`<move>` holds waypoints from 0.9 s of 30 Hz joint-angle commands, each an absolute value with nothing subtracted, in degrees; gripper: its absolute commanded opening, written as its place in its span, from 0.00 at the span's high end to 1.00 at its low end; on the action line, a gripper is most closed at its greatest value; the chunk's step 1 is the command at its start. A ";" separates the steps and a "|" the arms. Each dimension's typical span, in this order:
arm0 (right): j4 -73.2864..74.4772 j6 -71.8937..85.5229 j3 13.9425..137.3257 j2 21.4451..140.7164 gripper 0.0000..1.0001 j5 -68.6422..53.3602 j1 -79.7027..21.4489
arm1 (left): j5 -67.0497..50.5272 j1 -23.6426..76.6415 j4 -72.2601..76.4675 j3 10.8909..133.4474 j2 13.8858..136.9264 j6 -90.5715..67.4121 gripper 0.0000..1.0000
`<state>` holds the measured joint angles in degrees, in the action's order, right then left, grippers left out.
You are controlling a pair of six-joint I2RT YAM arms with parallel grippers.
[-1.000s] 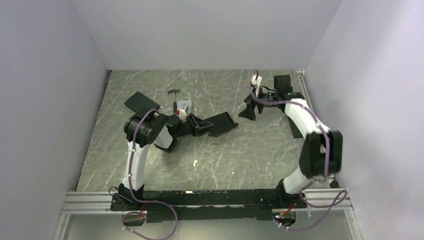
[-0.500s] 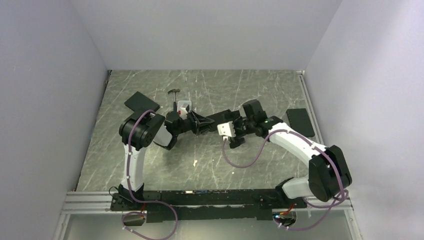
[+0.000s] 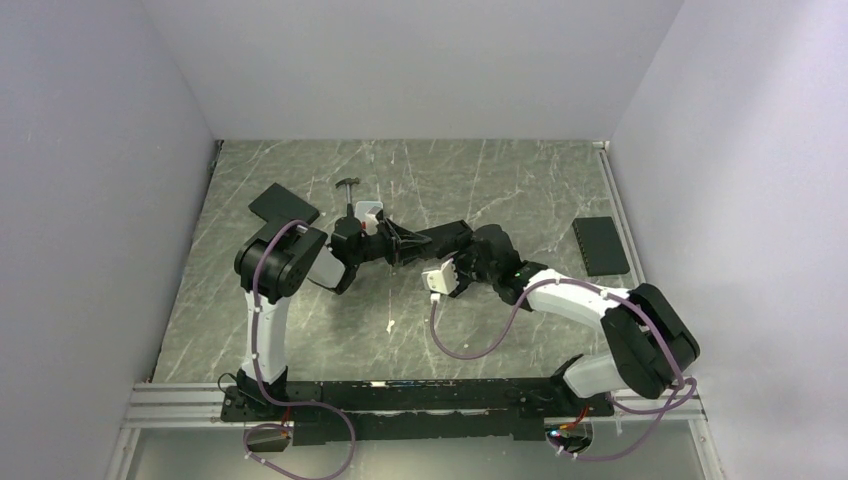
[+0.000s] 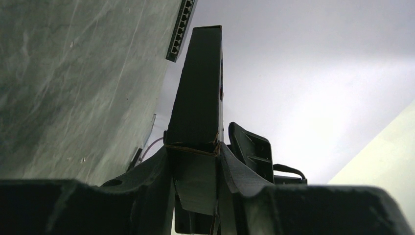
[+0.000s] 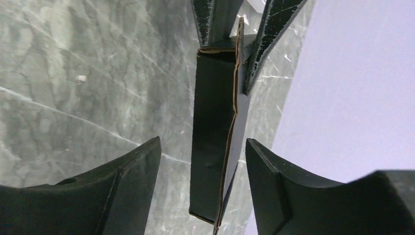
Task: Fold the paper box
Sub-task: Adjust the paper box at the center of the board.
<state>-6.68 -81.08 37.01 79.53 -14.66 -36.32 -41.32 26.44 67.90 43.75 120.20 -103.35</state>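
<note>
One paper box [image 3: 447,236] is at mid-table, clamped in the left gripper [image 4: 194,147]; the right gripper [image 5: 203,142] straddles its free end, fingers spread (gaps either side). Two slabs: a black slab [image 3: 283,206] left, a second slab [image 3: 600,244] right.

The top camera sits high up behind both arms and looks down on the whole table [image 3: 520,180] from far away. The left wrist camera sits right behind the left gripper [image 4: 194,164] and looks out along its fingers, very close. The right wrist camera does the same behind the right gripper [image 5: 203,147]. All three see the paper box [image 3: 446,237], just past each gripper's tips.
</note>
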 commanded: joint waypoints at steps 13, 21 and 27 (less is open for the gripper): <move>-23.01 -80.05 32.94 77.26 0.71 -10.38 -37.31 | -40.95 25.55 67.17 42.89 109.73 -101.98 0.45; -19.01 -72.25 35.96 76.19 0.79 -13.59 -36.97 | -40.54 23.37 58.10 38.92 99.58 -93.71 0.27; -15.35 -61.50 40.84 76.00 0.83 -16.20 -34.76 | -40.54 22.77 56.43 34.24 95.85 -91.63 0.22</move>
<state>-17.30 -70.39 36.07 77.23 -14.06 -36.29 -40.42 23.18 56.40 36.49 98.32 -94.50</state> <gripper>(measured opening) 0.327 0.777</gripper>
